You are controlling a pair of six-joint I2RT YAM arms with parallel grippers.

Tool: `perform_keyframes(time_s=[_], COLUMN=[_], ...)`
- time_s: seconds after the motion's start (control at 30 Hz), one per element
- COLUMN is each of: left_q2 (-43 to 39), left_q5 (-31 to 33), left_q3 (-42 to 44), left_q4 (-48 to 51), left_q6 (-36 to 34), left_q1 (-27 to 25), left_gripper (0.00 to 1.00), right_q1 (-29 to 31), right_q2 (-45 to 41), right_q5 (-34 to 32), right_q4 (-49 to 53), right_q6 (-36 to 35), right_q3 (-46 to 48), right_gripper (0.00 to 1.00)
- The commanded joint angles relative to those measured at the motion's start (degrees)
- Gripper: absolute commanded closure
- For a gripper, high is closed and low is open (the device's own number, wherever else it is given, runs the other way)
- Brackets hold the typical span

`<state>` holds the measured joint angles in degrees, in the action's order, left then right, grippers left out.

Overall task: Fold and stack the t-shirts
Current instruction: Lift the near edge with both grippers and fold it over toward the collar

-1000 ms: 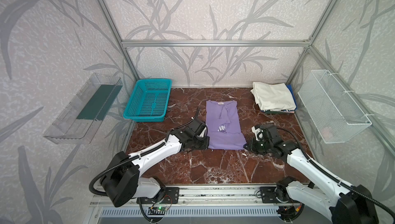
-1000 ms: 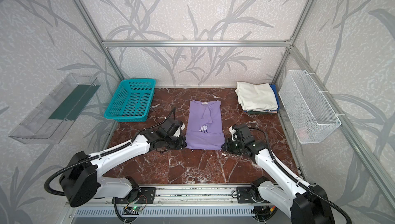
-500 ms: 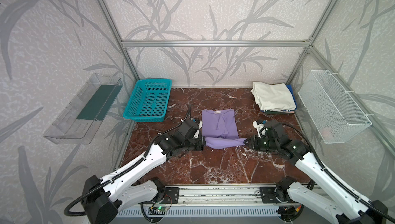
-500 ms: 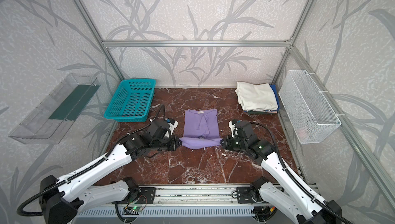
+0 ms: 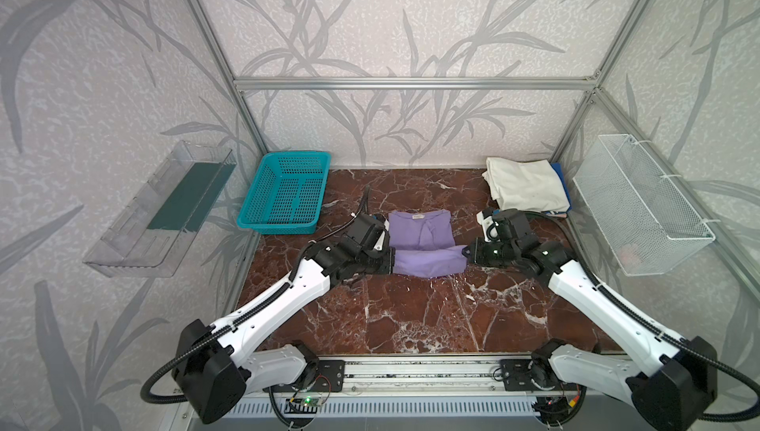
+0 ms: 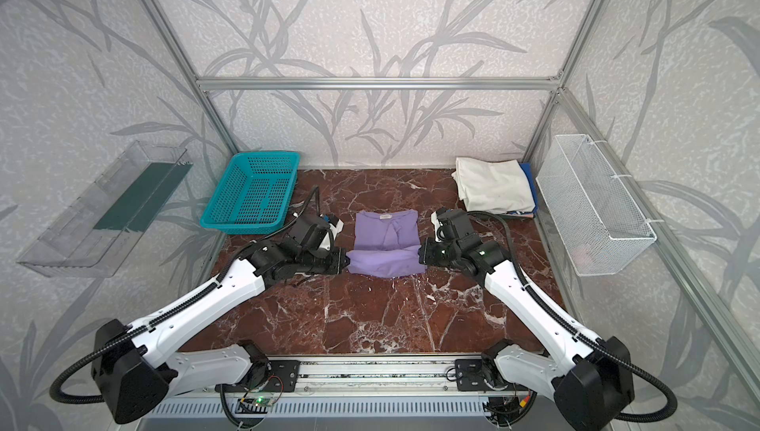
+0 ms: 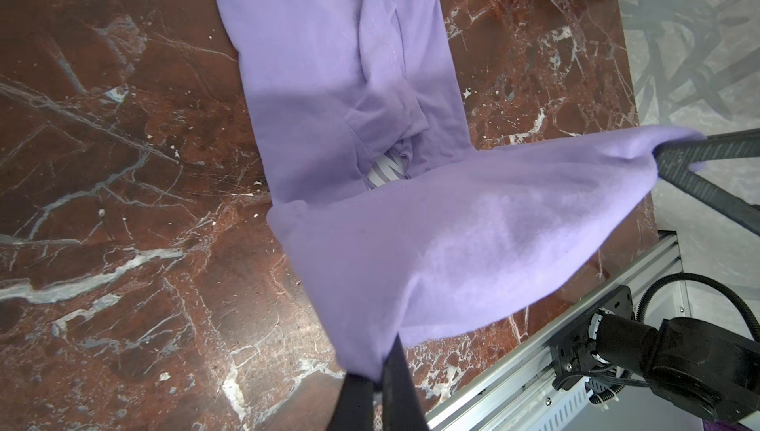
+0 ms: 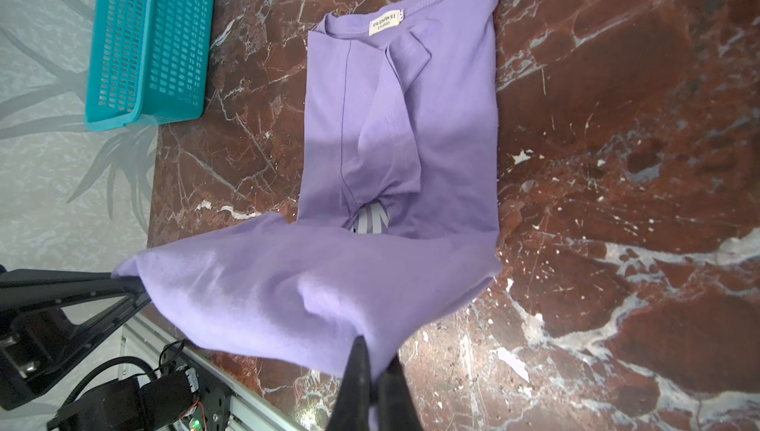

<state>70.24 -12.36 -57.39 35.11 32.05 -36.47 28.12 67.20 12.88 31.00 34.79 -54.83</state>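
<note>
two corners held up | left gripper (image 5: 391, 263) pinches lavender t-shirt (image 5: 420, 235) hem | right gripper (image 5: 467, 253) pinches opposite corner

A robotics lab test cell: an aluminium frame (image 5: 411, 83) holds leaf-patterned panels (image 5: 411, 17) around a marble-look counter (image 5: 411, 318). Two white robot arms (image 5: 279, 305) are mounted on a rail (image 5: 419, 375) at its front edge, with bare wiring (image 5: 272, 402) and a lit circuit board (image 5: 306, 400) below.
</note>
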Motion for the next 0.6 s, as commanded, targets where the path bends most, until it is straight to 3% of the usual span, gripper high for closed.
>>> perform_keyframes(time_s=[0.0,0.57], left_q2=[1.82,18.07], left_q5=[-1.55,-6.21], left_q3=[-2.40,-9.15], left_q4=[-2.40,-16.88], left_q6=[-2.51,-2.73], left_q1=[2.19,10.17], left_gripper=[1.00,1.00], right_q1=[-0.67,-6.77], right_q2=[3.00,21.07], right_q5=[-1.20,1.31], right_q4=[-2.52,-7.55], right_q6=[-2.66,-4.39], right_q3=[-2.84,-12.02], right_gripper=[1.00,1.00])
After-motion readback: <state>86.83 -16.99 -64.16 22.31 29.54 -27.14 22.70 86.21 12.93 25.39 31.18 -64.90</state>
